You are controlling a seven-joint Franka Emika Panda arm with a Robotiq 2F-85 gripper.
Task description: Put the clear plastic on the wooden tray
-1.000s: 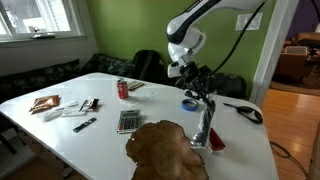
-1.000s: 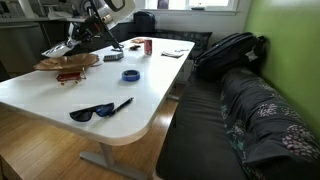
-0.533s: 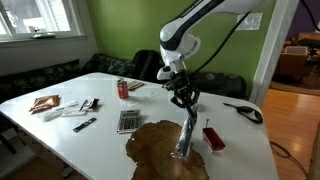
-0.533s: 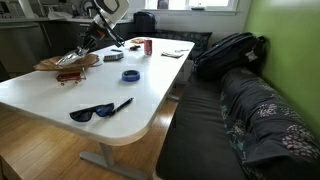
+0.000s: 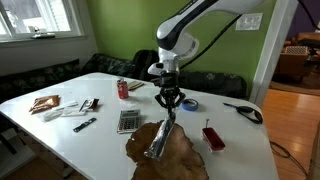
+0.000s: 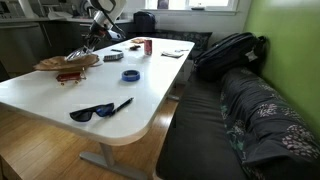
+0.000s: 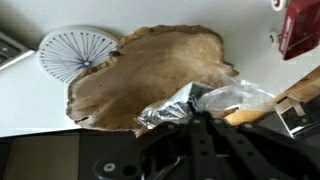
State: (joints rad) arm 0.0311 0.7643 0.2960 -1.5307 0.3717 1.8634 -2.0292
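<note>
- Since the earlier frames the gripper (image 5: 168,103) has swung from the red toy wagon (image 5: 212,137) off the wooden tray's (image 5: 185,160) right side to a spot over the tray's middle, carrying the clear plastic (image 5: 160,138) with it.
- The fingers are clamped on the plastic's top end; the crinkled strip hangs slanted below them.
- The plastic's lower end reaches down to the tray's surface, but the pictures do not show whether it touches.
- In the wrist view the plastic lies across the tray's near edge, between the dark fingers.
- The tray sits on a white table (image 5: 60,135).
- A calculator (image 5: 128,121) lies just beside the tray, on the window side.
- A soda can (image 5: 123,89) stands upright beyond the calculator, well apart from the tray.
- A blue tape roll (image 5: 189,103) lies near the tray, behind the gripper.
- A pair of sunglasses (image 6: 92,112) lies well apart from the tray, toward the table's end.
</note>
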